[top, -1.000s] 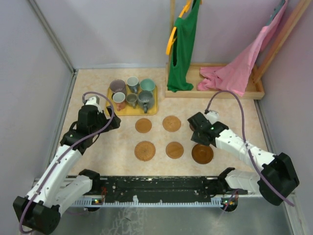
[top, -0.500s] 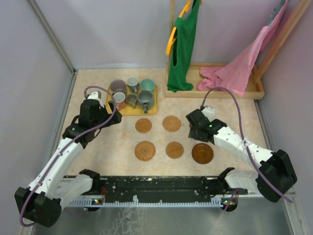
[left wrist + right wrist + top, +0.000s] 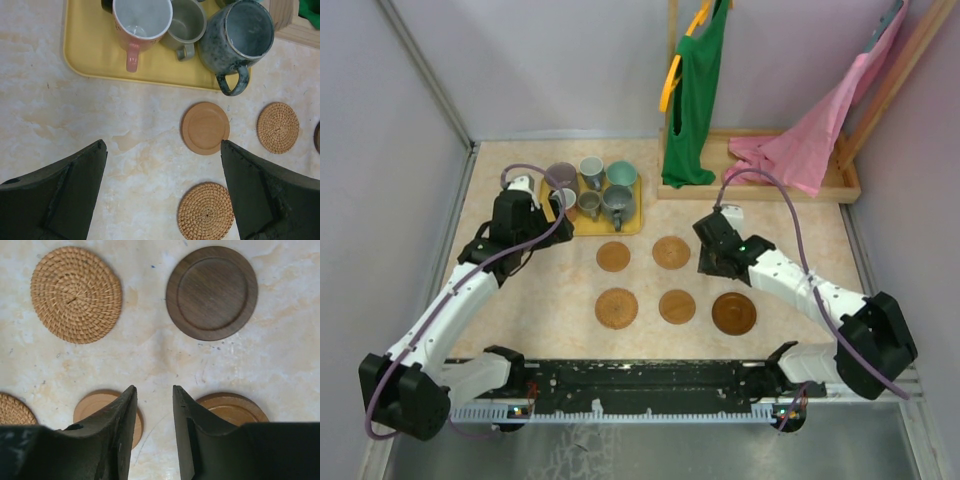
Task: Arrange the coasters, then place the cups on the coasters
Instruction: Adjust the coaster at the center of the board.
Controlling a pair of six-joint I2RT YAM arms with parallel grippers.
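Observation:
Several cups stand on the yellow tray (image 3: 632,228): a teal one (image 3: 621,173), a purplish one (image 3: 560,175), a reddish-brown one (image 3: 141,20) and a blue-grey one (image 3: 242,40) among them. Coasters lie in two rows on the table: a wooden one (image 3: 205,127), woven ones (image 3: 278,127) (image 3: 206,211), a dark one (image 3: 212,292). My left gripper (image 3: 163,145) (image 3: 552,205) hangs wide open and empty just in front of the tray. My right gripper (image 3: 153,388) (image 3: 712,255) is open over bare table between two tan coasters (image 3: 100,407) (image 3: 232,407), holding nothing.
A wooden rack base (image 3: 840,185) with a green garment (image 3: 695,100) and a pink cloth (image 3: 800,150) stands at the back right. Grey walls close in the left, right and back sides.
My left arm has reached farther back, up to the tray's front-left corner. The right gripper has moved back and to the left, away from the dark coaster.

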